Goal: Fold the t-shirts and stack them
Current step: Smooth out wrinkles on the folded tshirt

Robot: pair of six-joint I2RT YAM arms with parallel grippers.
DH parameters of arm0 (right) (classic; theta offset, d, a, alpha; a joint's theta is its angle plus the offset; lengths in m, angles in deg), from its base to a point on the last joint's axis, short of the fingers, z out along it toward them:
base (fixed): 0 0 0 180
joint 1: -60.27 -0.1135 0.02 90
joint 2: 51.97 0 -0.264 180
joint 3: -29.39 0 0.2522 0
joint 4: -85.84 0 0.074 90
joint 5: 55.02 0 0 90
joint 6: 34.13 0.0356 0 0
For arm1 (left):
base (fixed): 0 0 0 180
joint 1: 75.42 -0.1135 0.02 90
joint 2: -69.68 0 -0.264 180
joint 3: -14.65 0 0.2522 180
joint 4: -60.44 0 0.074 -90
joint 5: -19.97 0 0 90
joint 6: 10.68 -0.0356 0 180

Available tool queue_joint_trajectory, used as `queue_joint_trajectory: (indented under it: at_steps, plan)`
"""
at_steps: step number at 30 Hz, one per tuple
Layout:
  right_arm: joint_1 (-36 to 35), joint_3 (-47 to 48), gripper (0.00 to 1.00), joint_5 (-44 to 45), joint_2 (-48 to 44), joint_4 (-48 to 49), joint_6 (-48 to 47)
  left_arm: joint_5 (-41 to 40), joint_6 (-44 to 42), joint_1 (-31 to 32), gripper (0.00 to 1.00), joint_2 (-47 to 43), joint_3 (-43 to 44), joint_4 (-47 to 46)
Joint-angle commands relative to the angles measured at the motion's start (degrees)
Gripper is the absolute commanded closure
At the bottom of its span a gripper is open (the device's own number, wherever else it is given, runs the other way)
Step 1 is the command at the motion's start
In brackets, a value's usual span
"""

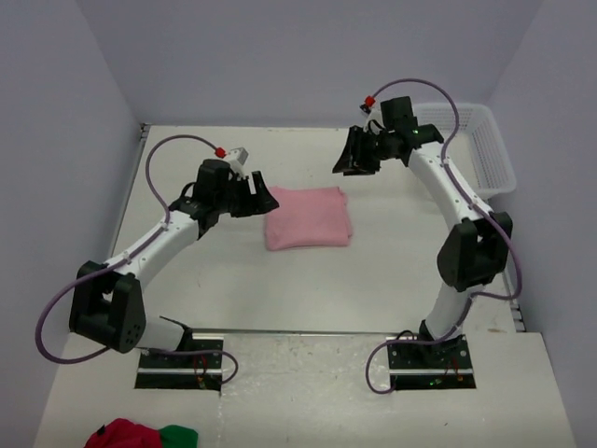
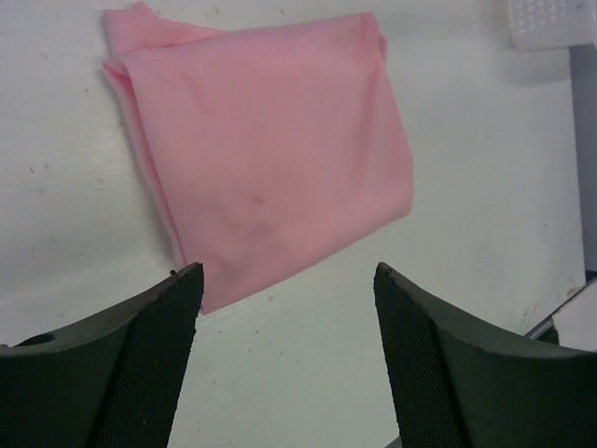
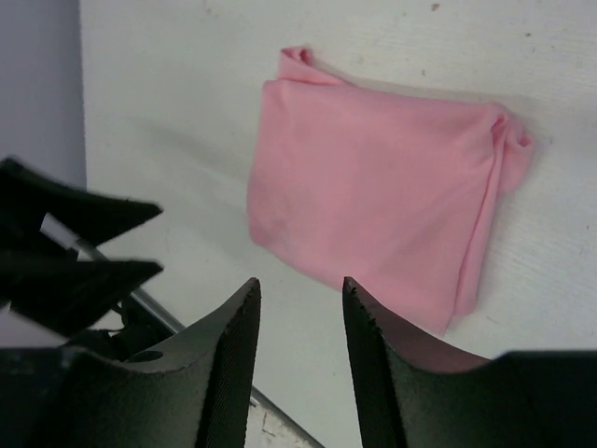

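White table (image 1: 373, 299) under folded pink t-shirt (image 1: 308, 217), lilac walls (image 1: 280, 56) around

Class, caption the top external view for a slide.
Folded light pink cotton t-shirt lies on white table between the open left gripper and open right gripper.

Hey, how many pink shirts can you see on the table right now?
1. The pink shirt lies folded near the middle of the table; another could be hidden inside or under it.
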Motion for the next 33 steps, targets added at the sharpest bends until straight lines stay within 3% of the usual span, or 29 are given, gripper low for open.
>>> queue_joint_trajectory:
  at_steps: [1,3,5,9,12,16,24,33]
  plan:
    - [-0.70,-10.10,0.57,-3.62,-11.79,3.46,-0.01,11.42,0.24,-6.08,0.25,6.74,3.19,0.19]
    - [-0.71,-15.40,0.55,-5.73,-21.02,7.93,0.87,15.91,0.33,-7.86,0.25,9.13,3.46,-2.96]
    - [-0.70,-21.21,0.47,-8.28,-26.38,9.54,1.31,15.84,-0.72,-9.36,0.26,12.39,4.25,-3.07]
    - [-0.79,-27.37,0.43,-9.78,-38.85,10.94,1.75,16.89,-2.74,-10.24,0.32,20.02,6.79,-2.62]
    - [-0.79,-29.66,0.42,-9.70,-43.09,9.37,1.32,18.12,-3.53,-10.24,0.39,24.42,8.38,-2.80]
    - [-1.06,-32.38,0.41,-9.26,-50.29,8.05,0.52,15.93,-4.58,-10.24,0.39,27.95,10.66,-1.67]
    - [-1.06,-35.28,0.39,-9.96,-56.11,9.19,1.40,11.53,-6.34,-10.15,0.39,30.94,13.22,3.44]
    - [-0.97,-35.81,0.39,-9.61,-57.34,10.07,1.05,19.52,-5.82,-10.15,0.36,34.02,12.52,0.28]
